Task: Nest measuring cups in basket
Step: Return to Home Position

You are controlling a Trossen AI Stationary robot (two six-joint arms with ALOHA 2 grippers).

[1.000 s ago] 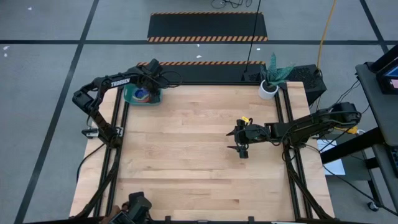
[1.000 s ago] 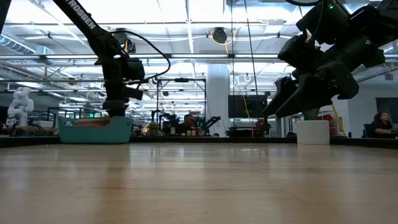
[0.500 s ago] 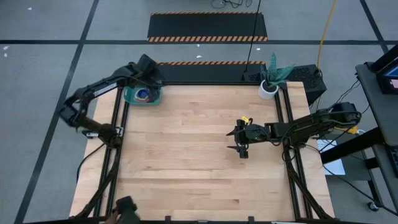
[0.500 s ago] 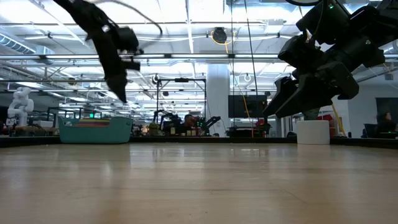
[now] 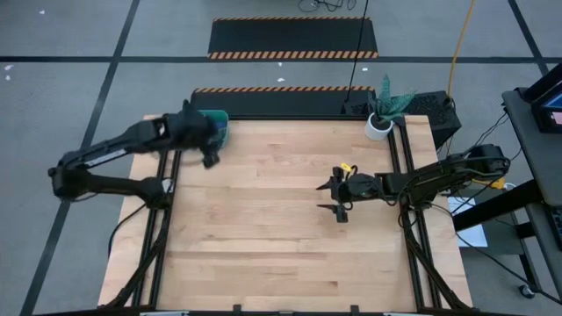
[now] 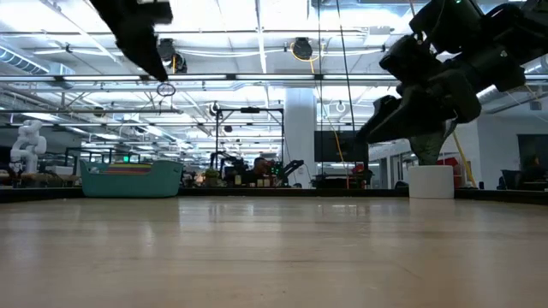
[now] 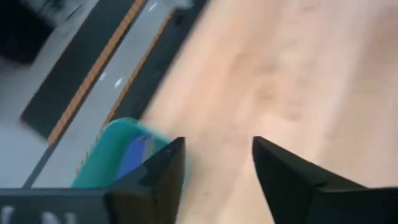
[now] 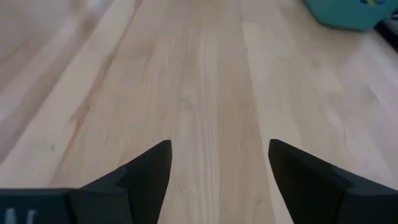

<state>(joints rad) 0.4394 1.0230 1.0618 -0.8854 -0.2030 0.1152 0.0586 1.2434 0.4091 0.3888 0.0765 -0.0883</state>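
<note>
Table (image 5: pixel 281 237): pale wood planks running left to right.
Plant pot (image 5: pixel 378 127): white, at the far right corner — green leaves (image 5: pixel 392 98) above.
Mat (image 5: pixel 292 37): black, orange-striped edge — beyond the table.

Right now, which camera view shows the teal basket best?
The low view: the basket shows its whole side wall unhidden, though not its inside. In the high view the left arm covers most of it. The left wrist view shows part of its rim with something blue inside; the right wrist view shows only a corner.
</note>
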